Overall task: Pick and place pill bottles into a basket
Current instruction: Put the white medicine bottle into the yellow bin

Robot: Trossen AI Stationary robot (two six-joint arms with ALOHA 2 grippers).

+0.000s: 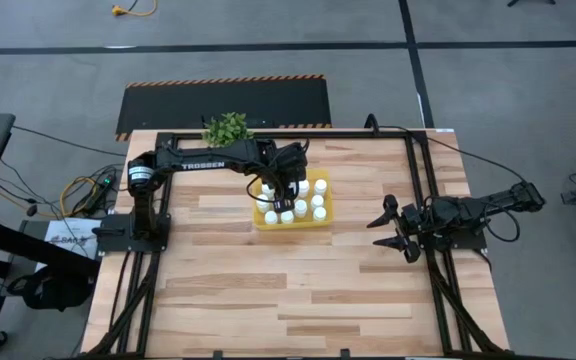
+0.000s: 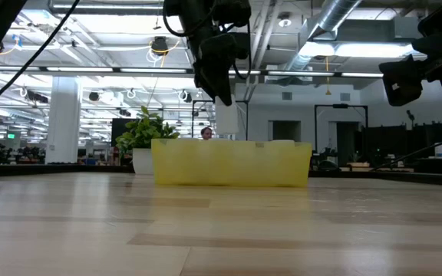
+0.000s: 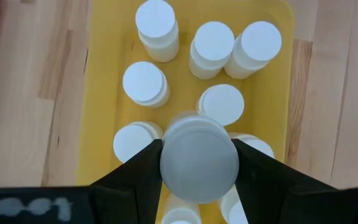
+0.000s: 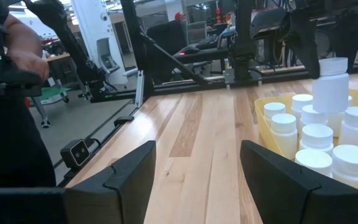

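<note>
A light wooden plank table (image 1: 268,290) carries a shallow, bright-yellow plastic basket (image 1: 324,218) with low walls, set near the middle of the table's far half. Small white cylindrical pill bottles (image 1: 318,201) with flat round caps stand upright inside it, packed close together; in the left wrist view their smooth caps (image 3: 156,18) show as white discs against the yellow floor.

The left gripper (image 1: 273,195) hangs over the basket's left side, its two dark fingers (image 3: 135,171) clamped on either side of one more white bottle (image 3: 199,160). The right wrist view shows this held bottle (image 4: 330,85) raised clear above the caps of the others, upright, with other bottles' white caps beneath it.

The right gripper (image 1: 393,228) waits near the table's right edge, well apart from the basket, its fingers (image 4: 129,177) spread wide and empty over bare wood.

A small leafy green plant (image 1: 227,128) in a pale pot sits at the table's far edge, behind the basket's left corner. In the right wrist view, a person's arm (image 4: 17,46) shows in the room beyond the table.
</note>
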